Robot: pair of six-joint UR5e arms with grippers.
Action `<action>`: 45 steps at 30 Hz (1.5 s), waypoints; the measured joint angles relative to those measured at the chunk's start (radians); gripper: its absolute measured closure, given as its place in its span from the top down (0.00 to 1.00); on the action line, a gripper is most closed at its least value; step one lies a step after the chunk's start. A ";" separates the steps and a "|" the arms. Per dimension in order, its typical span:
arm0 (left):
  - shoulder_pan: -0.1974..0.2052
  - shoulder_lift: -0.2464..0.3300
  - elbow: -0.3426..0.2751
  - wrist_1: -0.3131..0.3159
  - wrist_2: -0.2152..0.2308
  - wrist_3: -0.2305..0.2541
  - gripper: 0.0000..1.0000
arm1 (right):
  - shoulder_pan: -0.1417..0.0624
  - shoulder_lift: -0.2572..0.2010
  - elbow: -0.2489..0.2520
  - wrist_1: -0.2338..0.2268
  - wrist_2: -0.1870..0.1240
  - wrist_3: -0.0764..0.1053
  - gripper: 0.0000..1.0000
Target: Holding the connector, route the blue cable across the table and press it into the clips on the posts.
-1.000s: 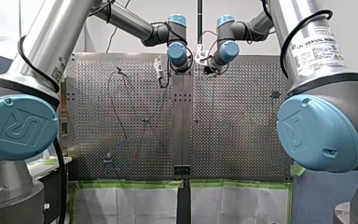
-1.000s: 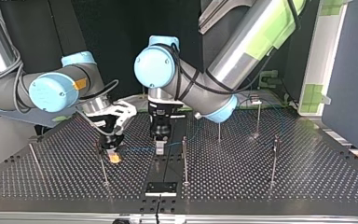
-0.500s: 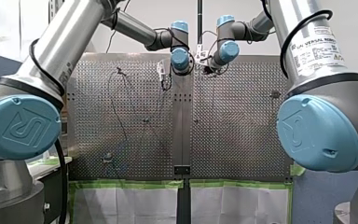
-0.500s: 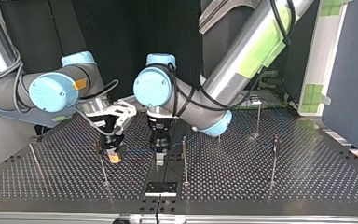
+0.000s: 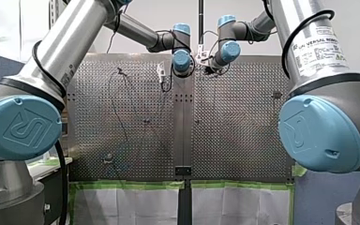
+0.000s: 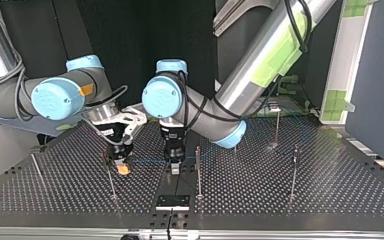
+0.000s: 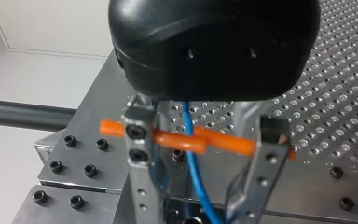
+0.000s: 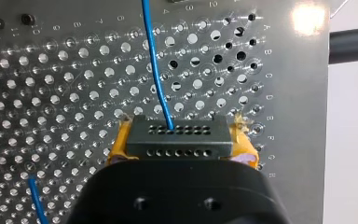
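Connector [image 8: 175,139] pinched in R gripper [image 8: 181,145]; L gripper [image 7: 193,205] spread, blue cable [image 7: 189,140] between; perforated table [image 7: 335,70], pale wall [image 5: 159,9].

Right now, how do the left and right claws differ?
Left claw has metal fingers with orange rods through them; right claw has yellow pads. Left claw is open, the cable running between its fingers; right claw is shut on the connector. Both handle the blue cable.

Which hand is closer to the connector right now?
Right. My right hand is clamped on the connector; my left hand sits apart from it, farther along the blue cable.
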 joint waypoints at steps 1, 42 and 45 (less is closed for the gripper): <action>-0.001 0.000 0.000 0.000 -0.001 0.000 0.07 | 0.000 0.000 0.000 0.000 0.000 0.000 0.00; -0.037 -0.001 -0.215 0.155 -0.021 -0.029 0.00 | 0.004 0.002 0.172 -0.018 0.021 -0.015 0.00; -0.029 -0.001 -0.238 0.179 0.002 -0.030 0.00 | 0.000 0.002 0.197 -0.036 0.023 -0.018 0.00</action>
